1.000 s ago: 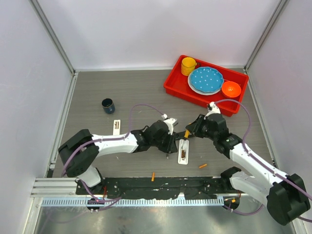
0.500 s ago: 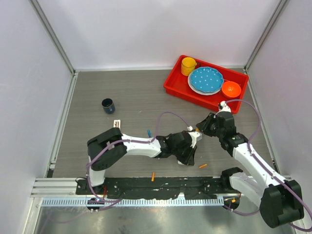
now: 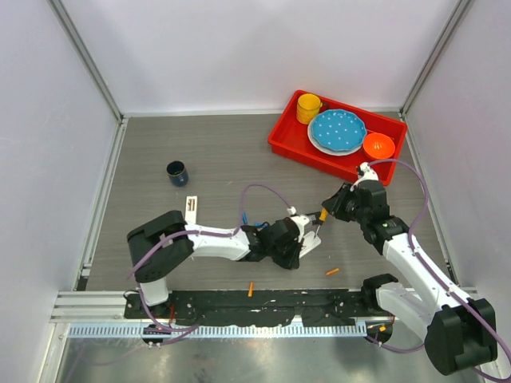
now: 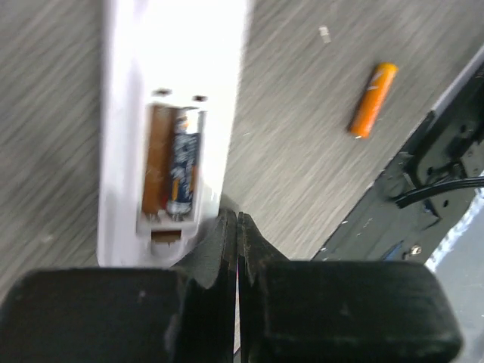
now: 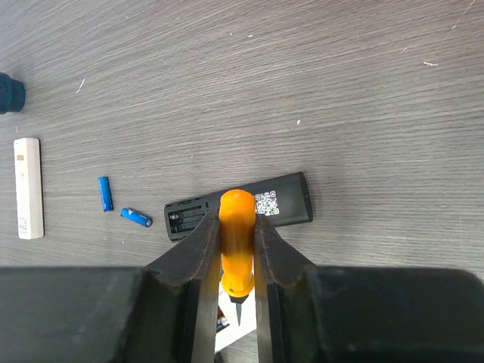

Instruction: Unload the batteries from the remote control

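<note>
The grey wood-grain table (image 3: 223,152) carries a red tray (image 3: 319,162) at its far right, well apart from the work in the middle. Both arms reach toward the centre, where a white remote (image 4: 125,91) lies back up with its battery compartment uncovered. A black remote (image 5: 283,200) lies nearby, its compartment also open at one end, and a narrow white bar (image 5: 28,187) rests further off to the left.

The right pincer (image 5: 236,221) is clamped on the orange handle of a screwdriver (image 5: 237,249), metal tip pointing down toward the white remote, held above the black remote.

The left pincer (image 4: 237,227) has its fingers pressed together with nothing between them. Its tips sit just beside the white remote's edge, at the compartment end.

One loaded cell (image 4: 181,174), dark blue and orange, sits in the right-hand slot, just above and to the left of those closed tips in the left wrist view. The slot next to it looks brownish; whether it holds a cell I cannot tell.

A loose orange cell (image 4: 372,100) lies on the table well off to the left pincer's right. Two blue cells (image 5: 105,193) (image 5: 136,218) lie near the black remote's open end
</note>
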